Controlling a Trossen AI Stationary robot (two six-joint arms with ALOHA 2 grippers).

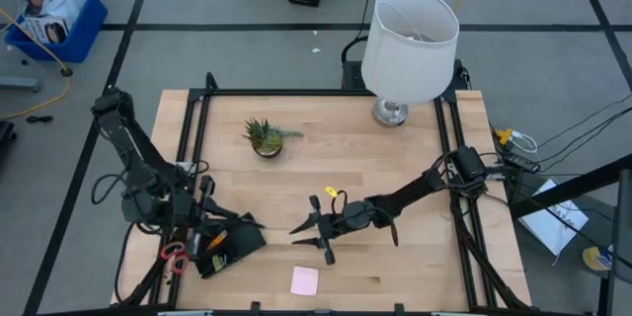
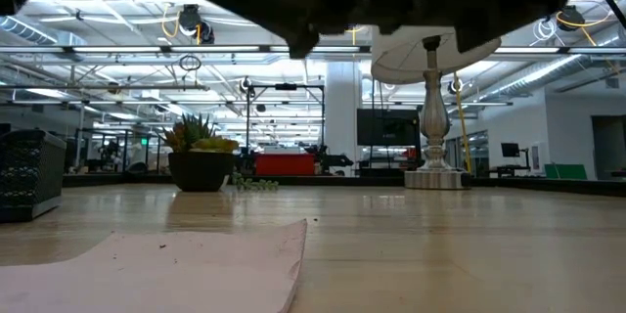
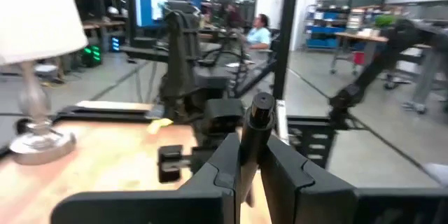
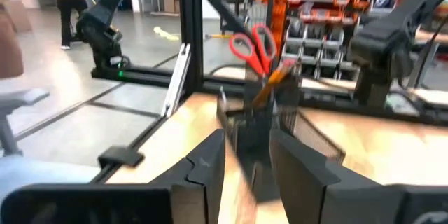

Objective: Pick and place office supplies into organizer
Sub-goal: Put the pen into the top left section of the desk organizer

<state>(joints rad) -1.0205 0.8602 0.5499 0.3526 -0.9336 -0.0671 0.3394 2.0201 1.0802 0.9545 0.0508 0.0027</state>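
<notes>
The job looked to be mid-way, with one item on its way into the organizer, which sat at the near left corner of the desk with red-handled scissors and an orange pencil already in it. The left gripper hovered right beside that organizer, its fingers pinched narrow around a thin black pen that stood up between them. I judged the next move there to be lining the pen over a free compartment and letting go, with some care not to knock the scissors' handles. The right gripper hung low over the middle of the desk, pointing left toward the organizer, its fingers parted. I could not make out anything held in it; a dark blur in the gap may only have been the organizer beyond. The pink sticky-note pad lay flat near the front edge, just nearer than the right gripper and apart from it, and seemed the likely next pick, which would call for the right arm to come down squarely on a very flat thing. The desk was pale wood in a black frame, with a small potted plant toward the far left and a white-shaded lamp at the far right. Beyond was an open workshop with shelving and bins, and a person seated at a bench far off.
</notes>
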